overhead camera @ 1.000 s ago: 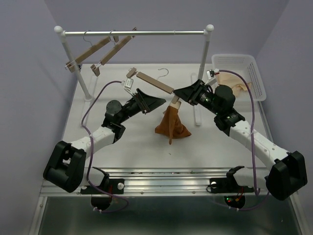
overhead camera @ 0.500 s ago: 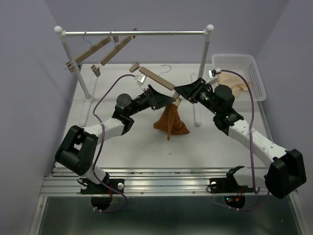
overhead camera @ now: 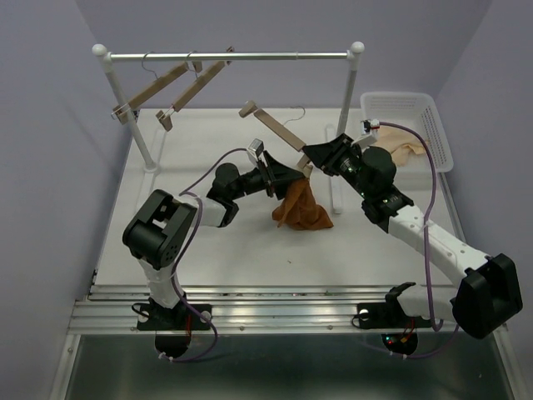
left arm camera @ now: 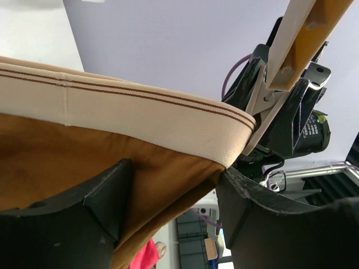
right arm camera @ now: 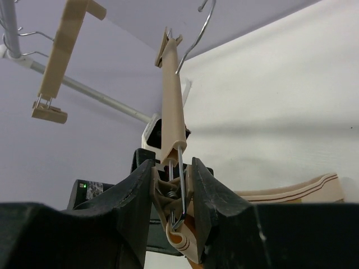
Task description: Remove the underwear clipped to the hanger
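Note:
The rust-brown underwear (overhead camera: 304,210) hangs in a bunch from one clip of the wooden hanger (overhead camera: 275,132), its lower part resting on the table. My right gripper (overhead camera: 310,156) is shut on that clip and holds the hanger tilted, free end up and to the left. In the right wrist view the gripper (right arm camera: 173,165) squeezes the clip, with the cream waistband (right arm camera: 291,190) curled in it. My left gripper (overhead camera: 287,177) is open at the fabric's top. In the left wrist view the underwear (left arm camera: 112,162) lies between the spread fingers (left arm camera: 106,193), and the hanger (left arm camera: 303,28) is at upper right.
A clothes rack with a metal rail (overhead camera: 229,56) stands at the back, with two empty wooden hangers (overhead camera: 162,87) on its left part. Its right post (overhead camera: 340,171) is just behind the grippers. A white basket (overhead camera: 437,133) at back right holds pale beige cloth (overhead camera: 400,148).
My left arm has swung right and its gripper has reached the underwear's top. The hanger's free end has risen and shifted right. The underwear has moved slightly right.

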